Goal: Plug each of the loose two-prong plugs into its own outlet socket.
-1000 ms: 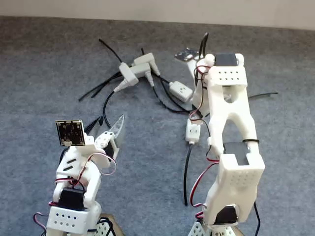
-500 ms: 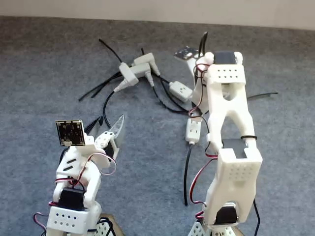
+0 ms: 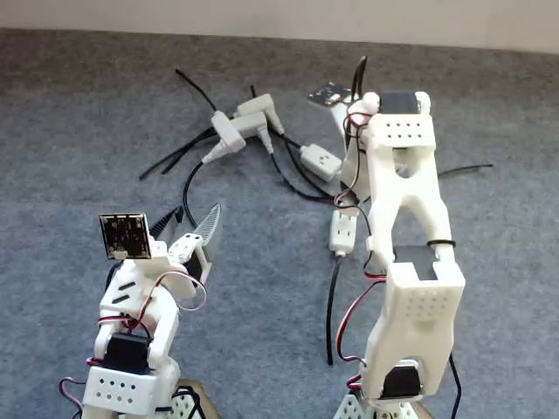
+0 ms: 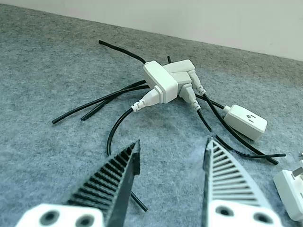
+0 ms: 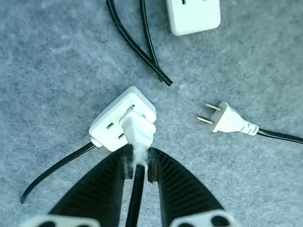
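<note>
My right gripper (image 5: 137, 158) is shut on the neck of a white two-prong plug (image 5: 138, 130). That plug is just over a white outlet block (image 5: 116, 124) lying on the grey carpet. A loose plug (image 5: 228, 119) lies beside it with both prongs bare. Another outlet block (image 5: 194, 14) lies further off, and in the high view it (image 3: 321, 160) is beside the right arm (image 3: 402, 175). My left gripper (image 4: 171, 146) hangs open over bare carpet, short of a cluster of joined white plugs and outlets (image 4: 165, 80). From above, the left gripper (image 3: 205, 231) is at the near left.
Black cords (image 3: 188, 153) fan out from the cluster (image 3: 240, 127) across the carpet. A cord (image 3: 334, 297) trails from the outlet block (image 3: 343, 231) toward the front edge. A pale wall (image 3: 279, 17) borders the far side. Open carpet lies to the far left and right.
The right arm's elbow has lifted slightly, away from the front edge. The left arm, the cords and the outlets lie as before.
</note>
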You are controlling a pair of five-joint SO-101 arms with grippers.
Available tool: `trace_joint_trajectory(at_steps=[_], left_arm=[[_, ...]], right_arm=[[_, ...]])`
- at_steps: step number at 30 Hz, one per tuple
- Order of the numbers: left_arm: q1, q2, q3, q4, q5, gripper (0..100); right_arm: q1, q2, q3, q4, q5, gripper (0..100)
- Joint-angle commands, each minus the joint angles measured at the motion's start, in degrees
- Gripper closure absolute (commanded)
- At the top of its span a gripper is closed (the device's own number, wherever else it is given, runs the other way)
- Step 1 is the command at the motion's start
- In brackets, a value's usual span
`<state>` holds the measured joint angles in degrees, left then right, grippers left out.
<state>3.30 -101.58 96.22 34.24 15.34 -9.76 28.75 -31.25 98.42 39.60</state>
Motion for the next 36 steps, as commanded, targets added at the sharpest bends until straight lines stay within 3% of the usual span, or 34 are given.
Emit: trace_joint_trajectory(at_steps=[1, 21, 26, 36], left_arm=[[-0.48, -0.13, 0.92, 0.09, -0.35, 77], [-0.48, -0.13, 0.92, 0.09, -0.35, 77], [-0.48, -0.13, 0.92, 0.09, -0.35, 77], [-0.48, -0.13, 0.92, 0.09, -0.35, 77]], right_arm=[[1.98, -0.31, -2.59, 1.54, 0.70, 99.3], [1.98, 0.04, -2.59, 2.59, 0.53, 99.3], [-0.40, 0.04, 3.74, 2.24, 0.53, 99.3], [-0.66, -0.04, 19.12, -8.13, 0.44, 99.3]])
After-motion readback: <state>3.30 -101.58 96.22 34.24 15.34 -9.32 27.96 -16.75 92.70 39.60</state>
